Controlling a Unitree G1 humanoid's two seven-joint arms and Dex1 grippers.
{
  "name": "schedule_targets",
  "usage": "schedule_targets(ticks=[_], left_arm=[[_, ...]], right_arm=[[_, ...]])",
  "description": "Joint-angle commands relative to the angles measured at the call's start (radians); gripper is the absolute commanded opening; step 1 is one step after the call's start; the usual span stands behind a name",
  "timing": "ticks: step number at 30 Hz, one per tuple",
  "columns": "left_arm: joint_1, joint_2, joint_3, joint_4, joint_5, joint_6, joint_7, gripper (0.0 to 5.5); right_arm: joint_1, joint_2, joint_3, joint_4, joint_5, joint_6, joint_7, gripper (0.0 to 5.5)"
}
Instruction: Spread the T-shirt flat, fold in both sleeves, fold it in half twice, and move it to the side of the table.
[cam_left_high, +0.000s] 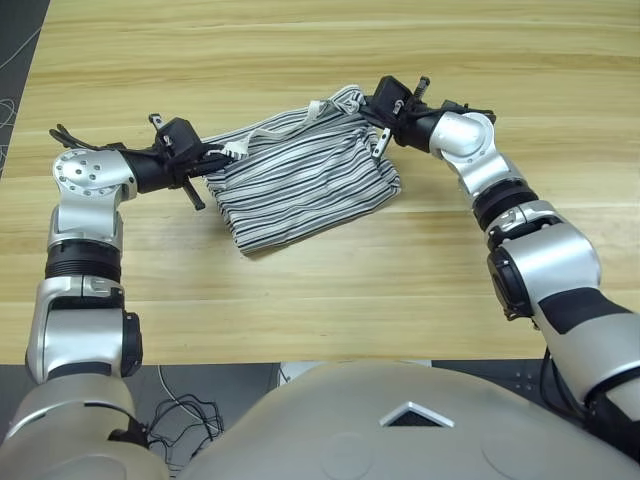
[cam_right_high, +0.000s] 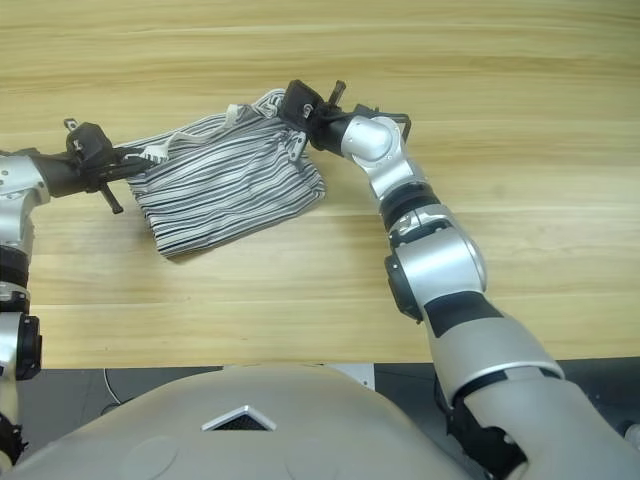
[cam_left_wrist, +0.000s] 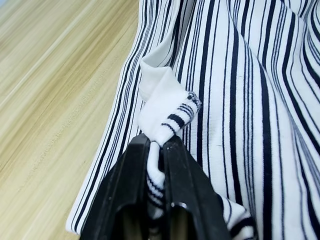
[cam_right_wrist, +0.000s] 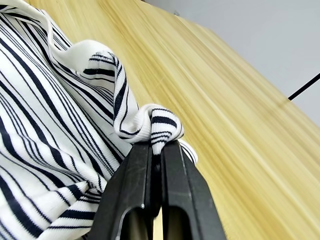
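The black-and-white striped T-shirt (cam_left_high: 300, 180) lies folded into a small rumpled rectangle on the wooden table (cam_left_high: 300, 290), left of centre. My left gripper (cam_left_high: 222, 155) is at its left far corner, shut on a pinch of striped fabric (cam_left_wrist: 165, 117). My right gripper (cam_left_high: 372, 122) is at the shirt's right far corner, shut on a bunched fold of the cloth (cam_right_wrist: 157, 125). The far edge of the shirt (cam_right_high: 225, 125) rests on the table between the two grippers, as does its near part.
Bare wood stretches to the right (cam_left_high: 560, 60) and behind the shirt. The table's left edge (cam_left_high: 25, 95) meets dark floor. Its near edge (cam_left_high: 330, 362) runs across the front, with cables (cam_left_high: 185, 410) hanging below.
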Motion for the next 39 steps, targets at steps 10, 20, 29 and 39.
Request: schedule_targets(ticks=[10, 20, 29, 39], left_arm=[[-0.126, -0.017, 0.041, 0.173, 0.095, -0.05, 0.207, 1.88], [-0.018, -0.041, 0.08, -0.115, 0.026, -0.118, 0.217, 2.0], [0.289, 0.026, -0.013, -0.694, 0.08, 0.098, 0.185, 2.0], [0.405, 0.173, -0.178, -0.743, 0.441, 0.08, 0.188, 2.0]], right_arm=[[-0.06, 0.03, 0.054, 0.072, -0.187, 0.069, -0.299, 1.5], [-0.069, 0.018, 0.006, 0.038, -0.176, -0.078, -0.374, 1.5], [0.011, -0.016, -0.025, 0.018, -0.114, -0.12, -0.112, 1.5], [0.103, -0.039, 0.113, 0.025, -0.253, -0.054, -0.074, 1.5]])
